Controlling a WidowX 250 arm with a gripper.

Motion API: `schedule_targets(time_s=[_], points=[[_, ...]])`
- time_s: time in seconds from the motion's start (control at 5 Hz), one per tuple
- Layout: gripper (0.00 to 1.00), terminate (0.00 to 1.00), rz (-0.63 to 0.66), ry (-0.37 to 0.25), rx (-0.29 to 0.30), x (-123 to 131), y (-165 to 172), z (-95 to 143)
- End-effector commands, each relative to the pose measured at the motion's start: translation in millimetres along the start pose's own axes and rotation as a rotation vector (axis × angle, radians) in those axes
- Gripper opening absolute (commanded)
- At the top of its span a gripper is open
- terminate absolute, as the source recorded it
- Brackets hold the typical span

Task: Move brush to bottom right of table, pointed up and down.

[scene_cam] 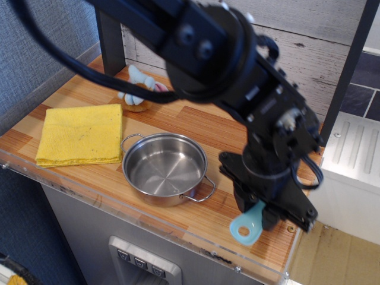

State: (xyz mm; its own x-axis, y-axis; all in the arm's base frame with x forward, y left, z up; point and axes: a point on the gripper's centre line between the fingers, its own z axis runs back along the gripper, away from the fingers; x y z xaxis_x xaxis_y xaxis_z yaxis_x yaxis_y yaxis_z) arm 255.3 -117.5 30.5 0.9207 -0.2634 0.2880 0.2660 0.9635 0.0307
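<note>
Hung low over the near right corner of the bench [178, 228], hand [259, 215] clamped on the brush [247, 224]. Showed only the turquoise handle with its hole, pointing down and nearward. Sat left of it: pot [165, 168], then cloth [80, 134]; toy [140, 89] far.

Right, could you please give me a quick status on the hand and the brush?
Hand shut on brush, over table's front right corner. Handle end with hole points toward front edge. Steel pot sits to its left, apart.
</note>
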Motion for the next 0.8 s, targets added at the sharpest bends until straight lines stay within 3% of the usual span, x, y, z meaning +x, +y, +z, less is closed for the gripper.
schedule_targets(time_s=[0.0, 0.2, 0.4, 0.6], points=[[0.0, 0.0, -0.003, 0.005, 0.01, -2, 6, -16], [0.0, 0.0, 0.021, 0.001, 0.012, -1, 12, -16], [1.0, 0.0, 0.14, 0.05, 0.065, -5, 16, -1], [1.0, 0.0, 0.102, 0.047, 0.027, 0, 14, 0]])
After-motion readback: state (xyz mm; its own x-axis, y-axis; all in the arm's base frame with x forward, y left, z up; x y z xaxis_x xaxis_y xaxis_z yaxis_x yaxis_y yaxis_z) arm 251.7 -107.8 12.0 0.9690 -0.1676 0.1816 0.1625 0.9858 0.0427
